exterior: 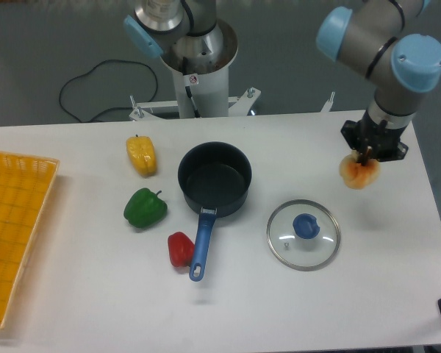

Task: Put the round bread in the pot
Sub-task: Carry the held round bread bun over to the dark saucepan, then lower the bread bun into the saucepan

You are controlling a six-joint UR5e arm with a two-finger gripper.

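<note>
The round bread (359,172), a pale tan bun with orange-brown glaze, hangs above the table's right side, held from above by my gripper (365,155), which is shut on it. Its shadow falls on the table just below and to the right. The pot (214,179), dark and round with a long blue handle (201,246) pointing toward the front, stands empty at the table's middle, well left of the bread.
A glass lid (303,234) with a blue knob lies between pot and bread. A yellow pepper (142,155), a green pepper (145,208) and a red pepper (180,248) sit left of the pot. A yellow basket (13,228) is at the left edge.
</note>
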